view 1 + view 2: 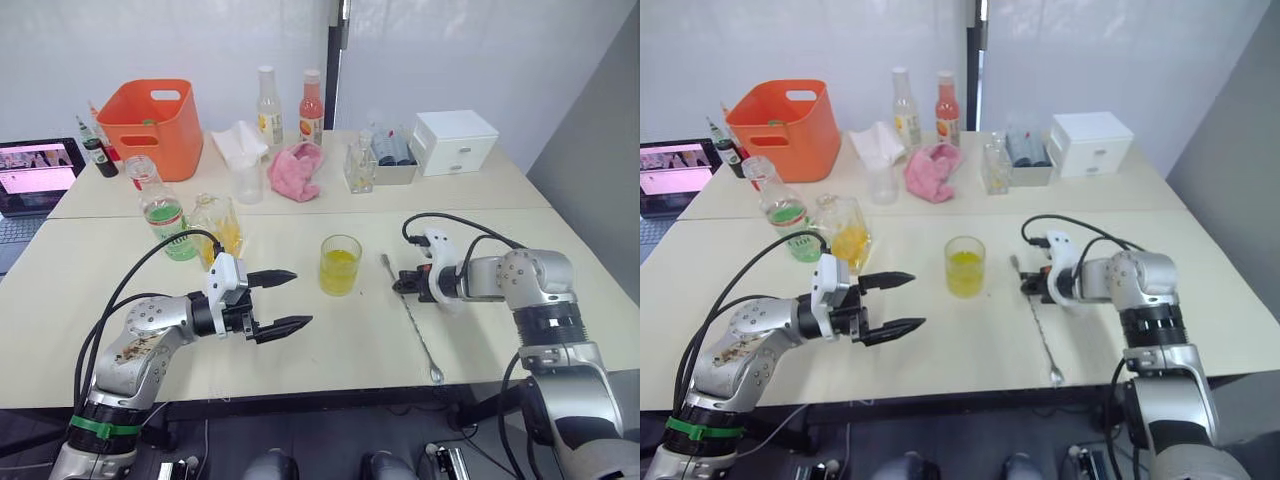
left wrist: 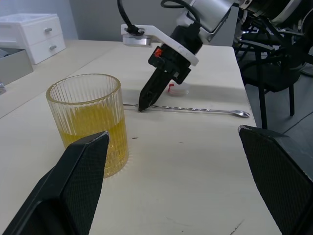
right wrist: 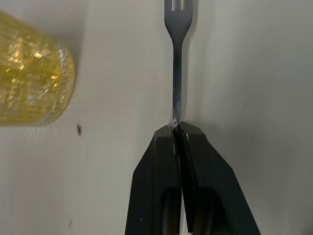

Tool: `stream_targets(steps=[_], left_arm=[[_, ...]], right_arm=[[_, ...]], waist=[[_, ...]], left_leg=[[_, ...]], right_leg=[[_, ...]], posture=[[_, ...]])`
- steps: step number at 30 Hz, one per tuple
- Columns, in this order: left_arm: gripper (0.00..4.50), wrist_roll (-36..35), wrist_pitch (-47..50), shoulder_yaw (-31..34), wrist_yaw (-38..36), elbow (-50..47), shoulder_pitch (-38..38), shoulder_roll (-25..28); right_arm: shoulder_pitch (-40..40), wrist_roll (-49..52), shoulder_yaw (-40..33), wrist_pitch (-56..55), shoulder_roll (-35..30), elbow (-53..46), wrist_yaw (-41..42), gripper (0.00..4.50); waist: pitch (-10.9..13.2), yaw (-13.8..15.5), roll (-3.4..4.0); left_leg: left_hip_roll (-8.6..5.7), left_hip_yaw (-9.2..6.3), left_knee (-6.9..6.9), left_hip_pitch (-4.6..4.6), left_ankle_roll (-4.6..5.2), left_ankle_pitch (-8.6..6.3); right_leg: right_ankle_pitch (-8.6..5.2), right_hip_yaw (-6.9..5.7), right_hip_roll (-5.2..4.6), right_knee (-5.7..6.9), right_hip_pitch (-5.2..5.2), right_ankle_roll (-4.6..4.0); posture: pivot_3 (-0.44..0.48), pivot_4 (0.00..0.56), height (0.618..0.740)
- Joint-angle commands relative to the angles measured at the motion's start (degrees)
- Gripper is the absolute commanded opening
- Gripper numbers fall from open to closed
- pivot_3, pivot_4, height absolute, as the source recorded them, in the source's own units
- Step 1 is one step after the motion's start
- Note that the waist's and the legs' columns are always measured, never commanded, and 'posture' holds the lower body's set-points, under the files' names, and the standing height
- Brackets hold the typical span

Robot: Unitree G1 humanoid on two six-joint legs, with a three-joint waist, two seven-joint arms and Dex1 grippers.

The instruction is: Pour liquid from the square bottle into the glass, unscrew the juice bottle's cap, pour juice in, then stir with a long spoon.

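The glass [image 1: 340, 265], about half full of yellow liquid, stands at the table's middle. To its right the long spoon [image 1: 412, 320] lies flat on the table, bowl toward the front edge. My right gripper [image 1: 398, 288] is shut on the spoon's stem near its forked far end [image 3: 180, 10]. The white cap [image 2: 177, 88] lies on the table just to the right of that gripper's fingers. My left gripper [image 1: 300, 297] hovers open and empty to the left of the glass. Behind it stand the square bottle [image 1: 218, 222] with orange liquid and the uncapped juice bottle [image 1: 165, 215] with green juice.
At the back are an orange basket [image 1: 152, 125], two tall slim bottles [image 1: 268, 105], a pink cloth [image 1: 297, 168], a small frosted cup [image 1: 247, 183], a faceted bottle [image 1: 358, 165] and a white drawer box [image 1: 455, 140]. A laptop [image 1: 35, 175] sits far left.
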Motion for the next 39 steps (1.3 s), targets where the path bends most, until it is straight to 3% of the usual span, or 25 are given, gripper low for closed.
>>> stream_targets(steps=[1, 5, 11, 18, 22, 27, 32, 39], left_arm=[[4.46, -0.5, -0.4, 0.5, 0.1, -1.8, -0.1, 0.3], [4.46, -0.5, -0.4, 0.8, 0.3, -1.8, -0.2, 0.4], [4.50, -0.5, -0.5, 1.0, 0.3, -1.6, -0.4, 0.4], [4.50, -2.0, 0.0, 4.6, 1.0, -2.4, 1.6, 1.8], [4.50, -2.7, -0.1, 9.1, 1.8, -2.6, 5.2, 3.8], [4.50, -3.3, -0.4, 15.5, 3.5, -3.2, 12.0, 5.7], [4.50, -2.6, -2.1, 22.1, 3.6, -1.0, 18.7, 7.3], [4.50, 0.0, -6.1, 27.0, 3.6, 2.5, 23.7, 8.8]], right_arm=[[-0.7, -3.5, -0.5, -2.9, 1.4, 2.1, 1.9, 0.00], [0.1, -5.6, -1.4, -3.0, 2.3, 1.6, 3.1, 0.00], [0.5, -5.6, -6.5, -2.4, 2.6, -2.3, 2.7, 2.00], [4.4, 0.8, -18.3, 2.6, -0.6, -21.4, 4.1, 4.39], [10.8, 6.3, -25.6, 1.7, -5.5, -34.6, 9.2, 4.46], [28.9, 5.2, -32.3, -11.8, -12.0, -45.4, 20.3, 4.46], [45.4, 1.9, -37.5, -24.3, -13.7, -44.9, 28.5, 4.46], [50.8, -2.3, -38.5, -33.1, -15.1, -36.7, 31.0, 4.46]], waist=[[0.0, -0.2, 0.00], [0.0, -0.6, 0.00], [0.0, -0.4, 0.01], [0.0, -0.2, 0.03], [0.0, -0.1, 0.03], [0.0, 0.2, 0.02], [0.0, 0.5, 0.03], [0.0, 0.6, 0.04]], left_leg=[[0.01, 0.00, 0.00, 0.01, -0.01, 0.00], [0.02, -0.01, 0.00, 0.03, -0.02, 0.01], [0.01, -0.01, 0.00, 0.04, -0.04, 0.02], [0.03, -0.01, -0.02, -0.03, -0.05, 0.02], [0.02, -0.03, -0.05, -0.04, -0.04, 0.01], [0.04, -0.04, -0.06, 0.02, 0.03, -0.04], [0.08, -0.02, -0.05, 0.08, 0.06, -0.06], [0.12, -0.03, -0.05, 0.21, 0.06, -0.07]], right_leg=[[0.00, 0.00, 0.01, 0.00, 0.00, 0.00], [0.00, 0.00, 0.01, 0.02, 0.02, 0.00], [0.00, 0.00, 0.01, 0.04, 0.03, 0.00], [0.00, -0.01, 0.01, 0.00, -0.05, 0.00], [0.00, -0.03, 0.01, -0.09, -0.03, 0.01], [-0.01, -0.02, 0.00, -0.13, 0.04, 0.02], [0.03, 0.01, -0.02, -0.48, 0.10, 0.04], [0.12, 0.05, 0.02, -0.46, 0.13, -0.08]], posture=[[0.000, 0.150, 0.740], [0.000, 0.150, 0.740], [0.000, 0.150, 0.740], [0.000, 0.150, 0.740], [0.000, 0.150, 0.740], [0.000, 0.150, 0.740], [0.000, 0.150, 0.740], [0.000, 0.150, 0.740]])
